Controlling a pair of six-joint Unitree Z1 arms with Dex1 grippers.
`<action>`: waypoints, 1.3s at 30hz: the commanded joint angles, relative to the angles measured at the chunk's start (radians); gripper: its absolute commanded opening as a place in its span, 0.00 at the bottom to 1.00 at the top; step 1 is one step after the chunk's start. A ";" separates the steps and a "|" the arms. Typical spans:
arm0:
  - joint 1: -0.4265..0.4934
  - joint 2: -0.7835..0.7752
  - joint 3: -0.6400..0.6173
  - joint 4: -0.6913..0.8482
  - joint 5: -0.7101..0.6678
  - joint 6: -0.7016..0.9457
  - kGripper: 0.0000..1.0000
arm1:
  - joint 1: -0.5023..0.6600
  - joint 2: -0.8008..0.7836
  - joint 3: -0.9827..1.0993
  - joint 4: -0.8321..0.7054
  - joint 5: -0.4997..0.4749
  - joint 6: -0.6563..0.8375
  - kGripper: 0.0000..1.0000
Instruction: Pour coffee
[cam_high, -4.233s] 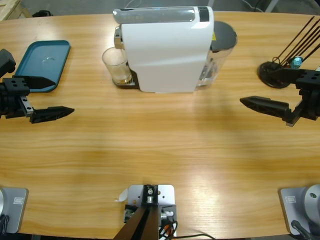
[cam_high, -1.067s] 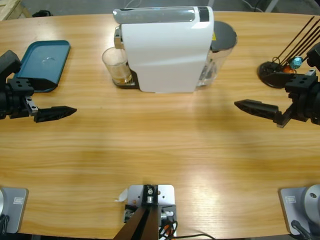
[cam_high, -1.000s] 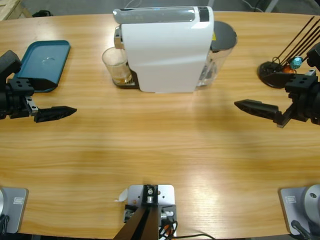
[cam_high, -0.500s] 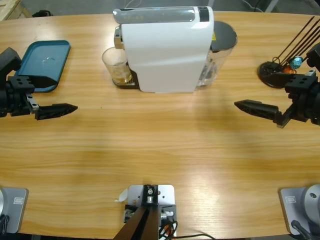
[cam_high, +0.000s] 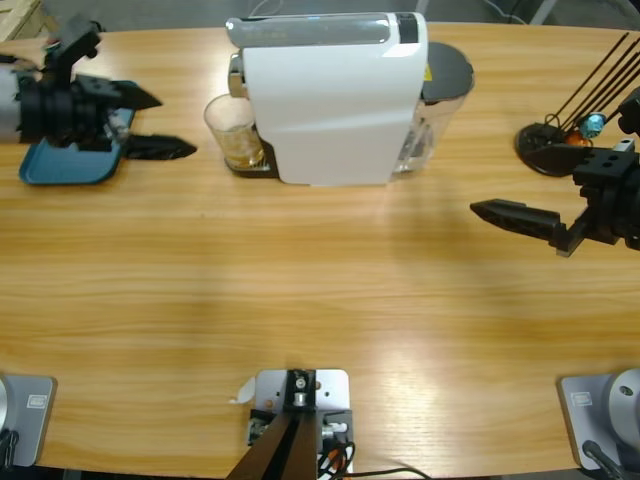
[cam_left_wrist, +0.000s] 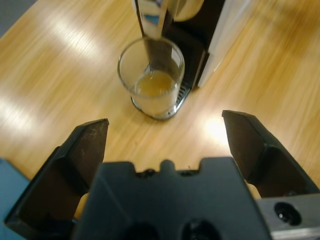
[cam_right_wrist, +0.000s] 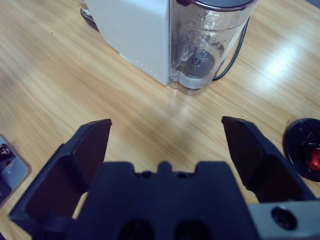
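One long wooden table (cam_high: 320, 300) fills the high view, its ends cut off by the frame edges. One white coffee machine (cam_high: 335, 100) stands at the upper middle; its clear water tank (cam_high: 440, 110) at the right end is half hidden behind the white body, and in the right wrist view the tank's top is cut off by the upper edge. One teal tray (cam_high: 60, 165) lies at the upper left, largely covered by the left arm. One black stand (cam_high: 545, 148) with thin dark rods sits at the upper right, its rods running out of frame; small coloured bits on it are too small to make out.

Two grippers show. The left gripper (cam_high: 160, 125), at the upper left, has its jaws spread wide and grips nothing; it points at the tumbler. The right gripper (cam_high: 505, 212), at the right edge, also stands wide open and empty over bare wood.

One clear glass tumbler (cam_left_wrist: 151, 76) stands under the machine's spout, just left of the white body. The coffee (cam_left_wrist: 152, 85) lies shallow and amber in its bottom.
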 joint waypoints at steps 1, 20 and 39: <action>0.022 0.159 -0.069 -0.030 -0.087 0.066 1.00 | 0.012 0.021 0.033 -0.027 0.043 0.009 1.00; 0.026 0.329 -0.176 -0.043 -0.092 0.107 1.00 | 0.012 0.048 0.030 -0.037 0.067 0.009 1.00; -0.007 0.369 -0.215 -0.037 -0.113 0.108 0.77 | 0.012 0.059 0.030 -0.041 0.069 0.009 1.00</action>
